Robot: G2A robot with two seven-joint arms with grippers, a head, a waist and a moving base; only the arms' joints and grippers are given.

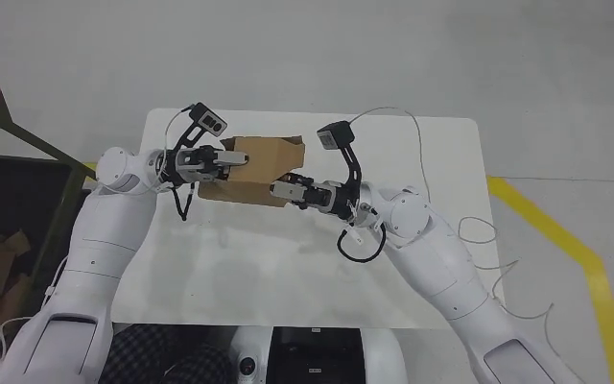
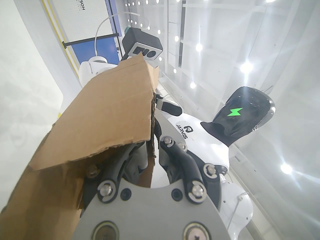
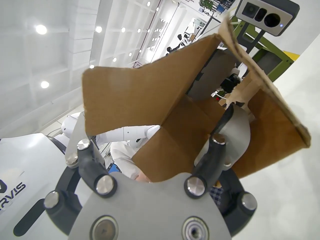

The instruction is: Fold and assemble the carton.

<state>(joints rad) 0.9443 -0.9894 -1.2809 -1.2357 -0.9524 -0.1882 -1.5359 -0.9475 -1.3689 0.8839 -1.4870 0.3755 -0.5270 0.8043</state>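
We see the carton [image 1: 264,158] half-open over the far part of the tabletop [image 1: 288,278], between both arms. Left gripper [image 1: 228,161] jaws clamp its end flap; right gripper [image 1: 280,189] jaws spread wide, straddling a side wall.

The carton [image 1: 264,154] is plain brown cardboard with a paler, corrugated cut edge, and the table [image 1: 288,278] is white. The left gripper [image 1: 226,161] and right gripper [image 1: 288,189] are both black with silver-grey metal. The floor [image 1: 288,58] is pale grey with 1 yellow stripe [image 1: 552,235].
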